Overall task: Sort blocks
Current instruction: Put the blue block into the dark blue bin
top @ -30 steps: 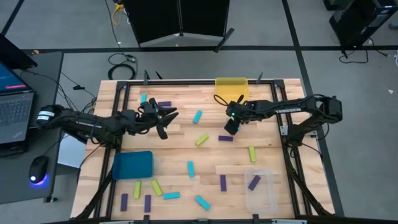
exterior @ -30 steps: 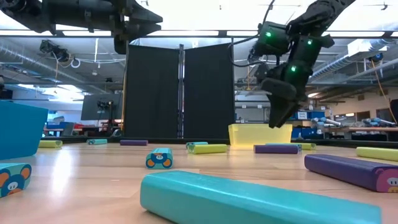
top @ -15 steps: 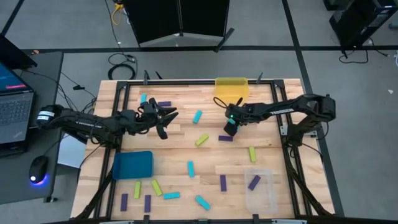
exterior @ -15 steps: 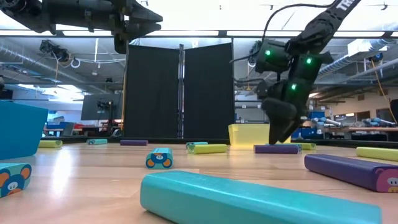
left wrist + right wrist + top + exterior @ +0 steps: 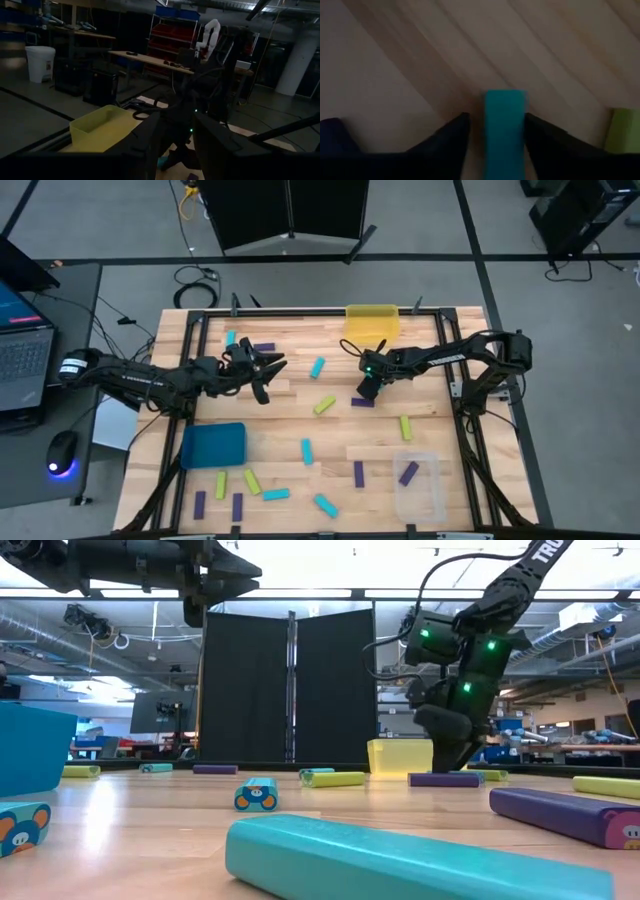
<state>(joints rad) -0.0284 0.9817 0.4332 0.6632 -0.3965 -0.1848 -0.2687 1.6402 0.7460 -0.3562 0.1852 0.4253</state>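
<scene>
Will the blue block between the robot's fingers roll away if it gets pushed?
Probably not: the cyan block has flat sides and lies flat on the wooden table, so it should slide, not roll. It looks stiff, keeping straight edges between the fingers of the right gripper. Its smooth faces might slip if pinched off-centre.

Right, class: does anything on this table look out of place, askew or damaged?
Nothing is spilled or damaged. The blocks lie scattered at all angles across the table, unsorted; only one purple block sits in the clear bin. The teal bin and yellow bin look empty.
</scene>
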